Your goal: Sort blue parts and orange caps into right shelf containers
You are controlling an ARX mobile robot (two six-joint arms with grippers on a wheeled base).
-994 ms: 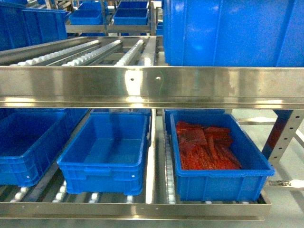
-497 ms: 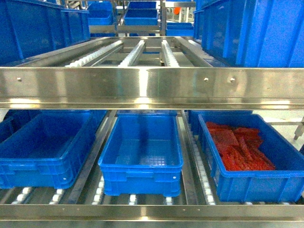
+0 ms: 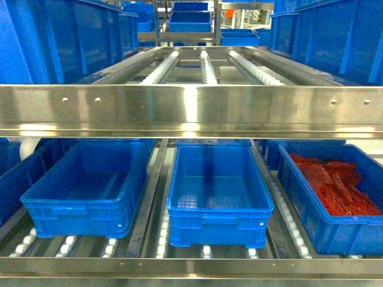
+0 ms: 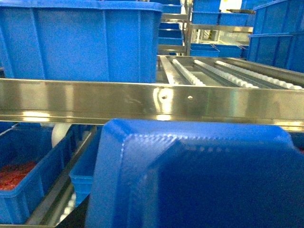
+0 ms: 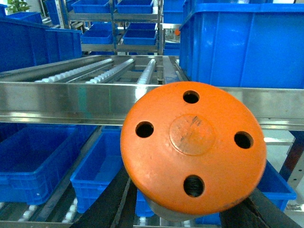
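Note:
A large blue part (image 4: 199,175) fills the lower half of the left wrist view, close to the camera, and hides my left gripper's fingers. An orange cap (image 5: 192,145), round with several holes, sits in my right gripper (image 5: 190,211), a black finger (image 5: 102,204) on each side of it. On the lower shelf stand the right shelf containers: a left bin (image 3: 78,202) and a middle bin (image 3: 218,210) with nothing showing in them, and a right bin (image 3: 350,233) with red-orange pieces (image 3: 341,188). Neither gripper shows in the head view.
A steel shelf rail (image 3: 191,110) crosses in front at mid-height, with roller tracks (image 3: 203,66) behind it. Tall blue bins stand on the upper level at left (image 3: 60,36) and right (image 3: 341,36). Another bin with red contents (image 4: 19,178) shows low left in the left wrist view.
The head view has swung left: the bins have slid rightward in the frame, the red-filled bin now sits at the right edge, and another bin shows at the left.

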